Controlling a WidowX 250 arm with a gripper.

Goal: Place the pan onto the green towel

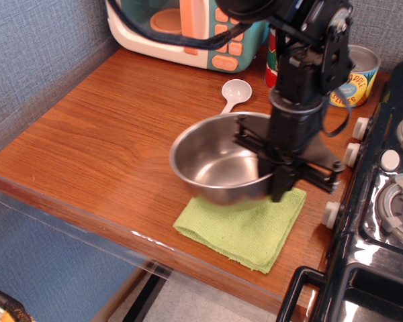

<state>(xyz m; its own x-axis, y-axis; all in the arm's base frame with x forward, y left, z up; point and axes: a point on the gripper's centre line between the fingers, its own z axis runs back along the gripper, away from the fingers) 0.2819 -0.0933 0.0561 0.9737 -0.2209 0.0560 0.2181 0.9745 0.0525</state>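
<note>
- The gripper (280, 180) pinches the right rim of the pan (218, 166), fingers closed on the steel wall.
- The pan hangs in the lower middle of the frame, over the green towel (245, 225) (whether its base touches the cloth is unclear).
- Step in hand, as I judge it: the carry is ending.
- Next: lower straight down, centre the base on the cloth, then release.
</note>
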